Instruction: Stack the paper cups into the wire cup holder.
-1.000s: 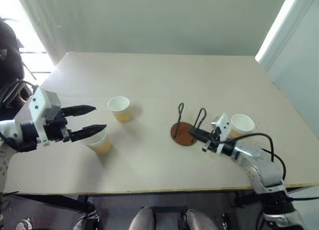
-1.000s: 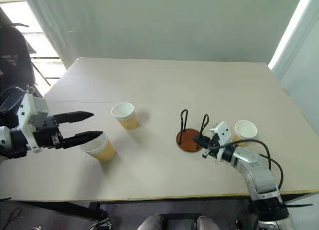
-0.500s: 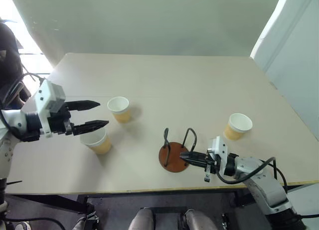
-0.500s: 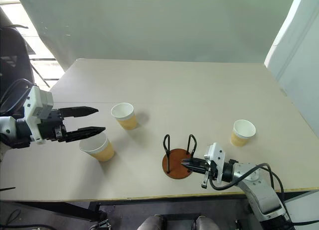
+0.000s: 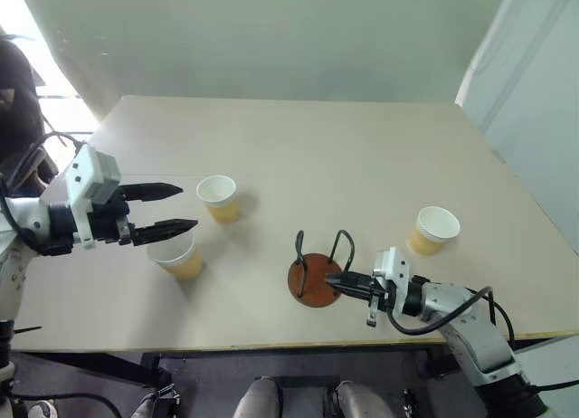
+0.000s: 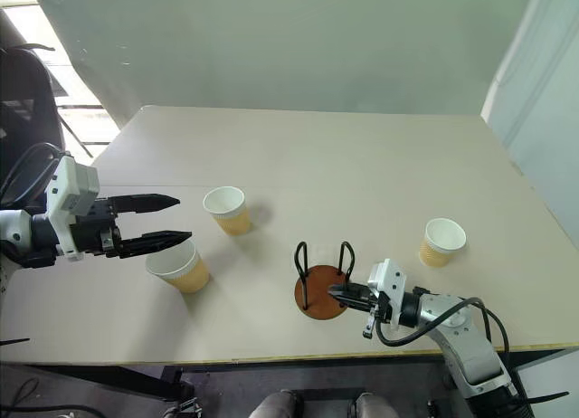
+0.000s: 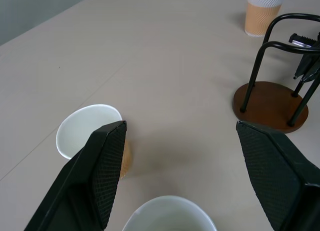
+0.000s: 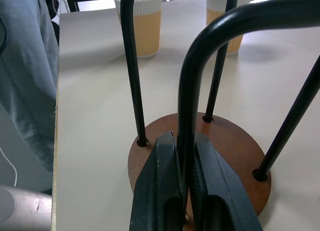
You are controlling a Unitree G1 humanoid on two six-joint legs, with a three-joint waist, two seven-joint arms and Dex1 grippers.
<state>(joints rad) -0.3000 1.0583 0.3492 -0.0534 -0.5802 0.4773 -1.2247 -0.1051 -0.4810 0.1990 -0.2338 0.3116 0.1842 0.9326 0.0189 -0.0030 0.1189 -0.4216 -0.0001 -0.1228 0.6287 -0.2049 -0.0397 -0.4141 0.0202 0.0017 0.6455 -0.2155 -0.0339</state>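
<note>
Three yellow-orange paper cups stand upright on the table. One cup (image 5: 178,255) sits just under my left gripper (image 5: 186,207), which hovers open above it with nothing between its fingers. A second cup (image 5: 217,198) stands a little beyond, and a third (image 5: 434,230) stands at the right. The wire cup holder (image 5: 312,280), a reddish-brown disc with two dark wire loops, stands empty near the table's front edge. My right gripper (image 5: 333,279) is shut on the holder's nearer wire loop (image 8: 186,86), low down by the disc (image 8: 230,141).
The beige table (image 5: 344,147) has open surface at the back and middle. Its front edge (image 5: 271,344) runs close in front of the holder. A grey wall stands beyond the far edge, and dark gear (image 5: 18,101) sits off the table's left side.
My right gripper has dragged the wire cup holder away from the right-hand cup, toward the front edge and leftward. The left gripper stays above its cup. The camera has not shifted.
</note>
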